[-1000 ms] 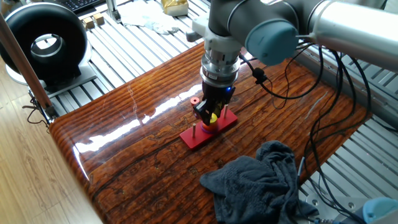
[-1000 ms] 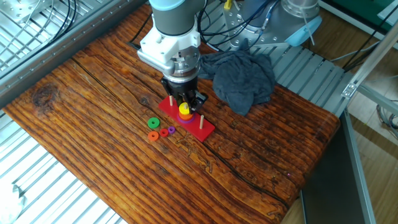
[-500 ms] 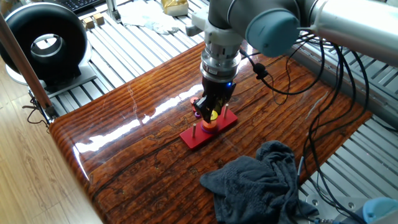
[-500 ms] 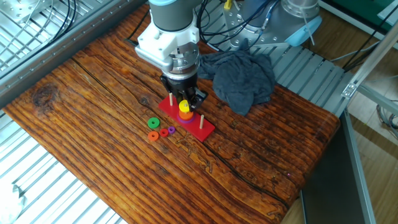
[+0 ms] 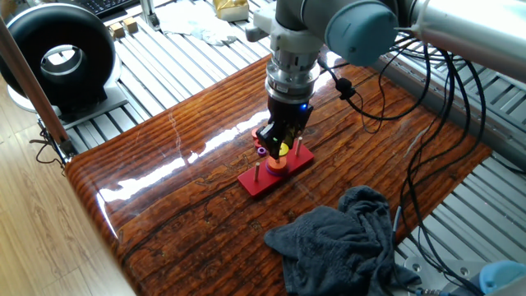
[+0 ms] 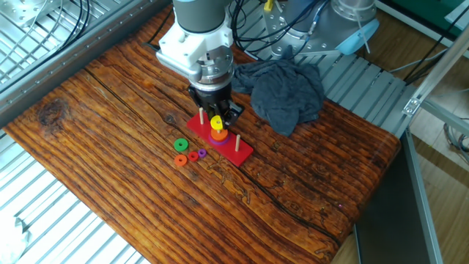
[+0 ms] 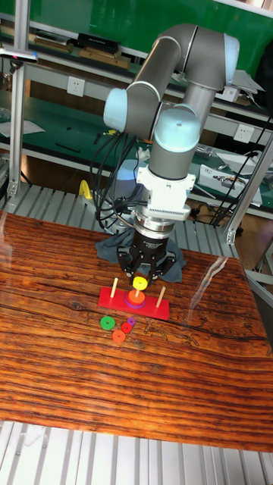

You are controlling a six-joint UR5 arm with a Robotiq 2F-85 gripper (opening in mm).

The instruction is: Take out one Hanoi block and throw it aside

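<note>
The Hanoi block [image 6: 217, 123] is a small flat yellow ring, and my gripper [image 6: 217, 120] is shut on it just above the middle peg of the red base [image 6: 245, 152]. An orange ring and a purple one [image 6: 218, 136] stay stacked on that peg below it. In one fixed view the Hanoi block [image 5: 283, 150] shows between the dark fingers of my gripper [image 5: 280, 148], over the red base [image 5: 256, 182]. The tall fixed view shows the Hanoi block [image 7: 140, 283] held by my gripper [image 7: 142, 279] at about peg-top height.
A green ring [image 6: 180, 145], an orange-red ring [image 6: 180, 160], a small red ring [image 6: 193, 155] and a tiny purple ring [image 6: 202, 152] lie on the table beside the base. A crumpled dark cloth [image 6: 282, 92] lies behind it. The table edge runs near a black round device [image 5: 57, 57].
My gripper has risen a little, carrying the yellow block up along the middle peg. The loose rings and the cloth have not moved.
</note>
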